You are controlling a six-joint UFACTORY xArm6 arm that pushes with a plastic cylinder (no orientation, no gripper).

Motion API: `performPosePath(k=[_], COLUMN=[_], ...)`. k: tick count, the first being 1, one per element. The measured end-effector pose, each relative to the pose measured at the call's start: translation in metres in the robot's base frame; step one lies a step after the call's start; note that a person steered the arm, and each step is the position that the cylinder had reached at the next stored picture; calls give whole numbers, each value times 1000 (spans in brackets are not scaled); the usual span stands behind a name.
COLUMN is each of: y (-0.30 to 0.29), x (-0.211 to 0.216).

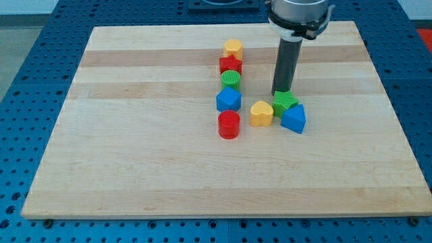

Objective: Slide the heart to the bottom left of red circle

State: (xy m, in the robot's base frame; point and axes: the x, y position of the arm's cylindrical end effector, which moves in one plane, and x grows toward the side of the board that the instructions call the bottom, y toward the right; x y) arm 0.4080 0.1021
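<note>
camera view, yellow heart (261,113) lobes toward view's bottom, right of red circle (229,125), my tip (277,93) above green block (285,102)

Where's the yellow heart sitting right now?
The yellow heart lies right of centre on the board, to the view's right of the red circle and against the green block, left of my tip.

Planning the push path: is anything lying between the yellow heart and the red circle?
No. In the camera view, only bare board separates the yellow heart from the red circle. My tip sits above the green block, right of the heart.
</note>
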Motion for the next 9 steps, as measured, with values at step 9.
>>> performPosePath(k=[9], y=[-63], x=[23])
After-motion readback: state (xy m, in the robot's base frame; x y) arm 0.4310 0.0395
